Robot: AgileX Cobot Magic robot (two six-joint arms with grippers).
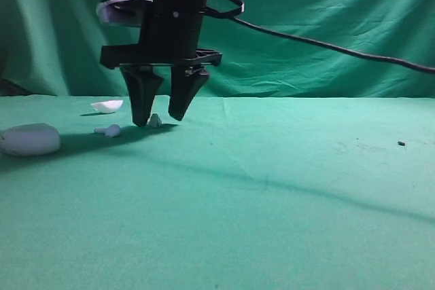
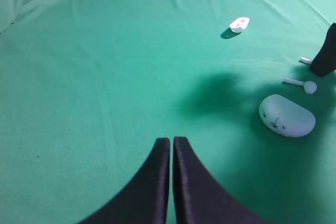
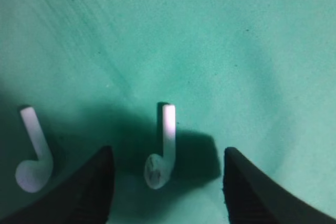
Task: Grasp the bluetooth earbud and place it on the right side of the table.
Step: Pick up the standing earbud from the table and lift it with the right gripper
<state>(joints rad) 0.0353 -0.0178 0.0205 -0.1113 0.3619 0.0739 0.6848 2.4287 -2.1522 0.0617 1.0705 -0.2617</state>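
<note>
Right wrist view: the right arm's fingers (image 3: 168, 187) stand apart, one dark tip at lower left and one at lower right, with the bluetooth earbud (image 3: 161, 150) lying on the green cloth in the gap between them. Neither tip touches it in this view. Its rounded head, marked with a small dark patch, points toward the camera and its short stem points away. Beyond the left tip lies a second, plain white earbud (image 3: 32, 153), its stem also pointing away, near the first but apart from it.

In the exterior high view the right fingers (image 1: 158, 121) point straight down on the left half of the desk (image 1: 272, 195), tips at or just above the cloth, and the bluetooth earbud (image 1: 155, 121) shows as a small white shape between them. The plain earbud (image 1: 110, 130) sits just left of the tips. Farther left rests a large white oval case (image 1: 30, 139), and behind it, nearer the draped green backdrop (image 1: 326, 25), a small white open piece (image 1: 107, 106), possibly a lid. A black cable (image 1: 326, 44) runs from the arm off to the right. A tiny dark speck (image 1: 401, 143) lies on the cloth at far right.

The left wrist view shows the left arm's fingers (image 2: 171, 145) pressed together with nothing between them, above bare cloth, well apart from the case (image 2: 286, 116) and the earbuds.
</note>
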